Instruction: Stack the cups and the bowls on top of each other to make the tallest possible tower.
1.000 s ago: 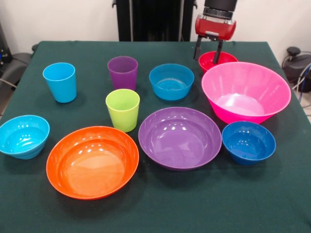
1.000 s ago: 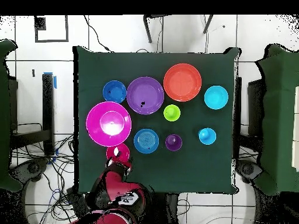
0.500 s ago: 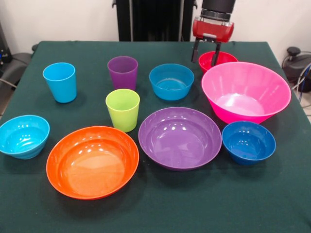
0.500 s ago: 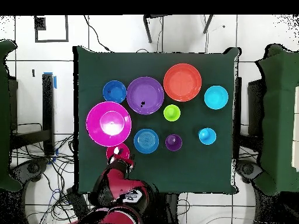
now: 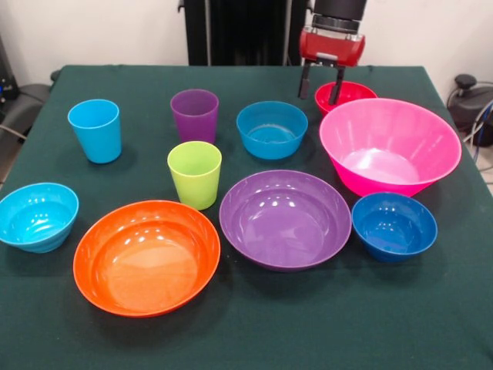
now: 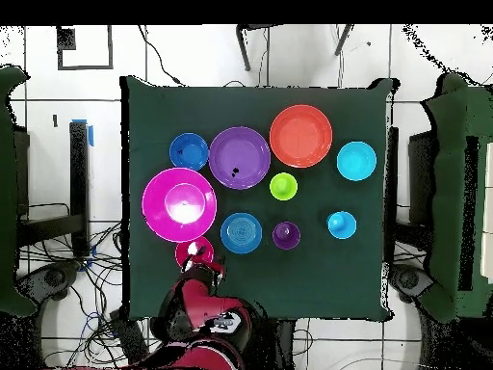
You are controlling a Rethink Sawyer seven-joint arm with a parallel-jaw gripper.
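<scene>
No tower stands; every piece sits apart on the green table. The red bowl [image 5: 350, 91] [image 6: 191, 252] is at the far side, behind the big pink bowl [image 5: 389, 145]. My gripper [image 5: 318, 88] [image 6: 206, 266] is open and empty, its fingers on either side of the red bowl's left rim. The blue bowl [image 5: 271, 129] is just left of it. The purple cup [image 5: 194, 114], light blue cup [image 5: 95, 129] and lime green cup [image 5: 194, 173] stand upright. The cyan bowl [image 5: 37, 216], dark blue bowl [image 5: 394, 225], wide purple bowl [image 5: 285, 218] and orange bowl [image 5: 146, 256] are nearer the camera.
The table's far edge [image 5: 231, 68] runs just behind the gripper. Cables and chairs lie on the floor around the table in the overhead view.
My gripper has moved a little left over the red bowl's left rim, still open. The cups and bowls have not moved.
</scene>
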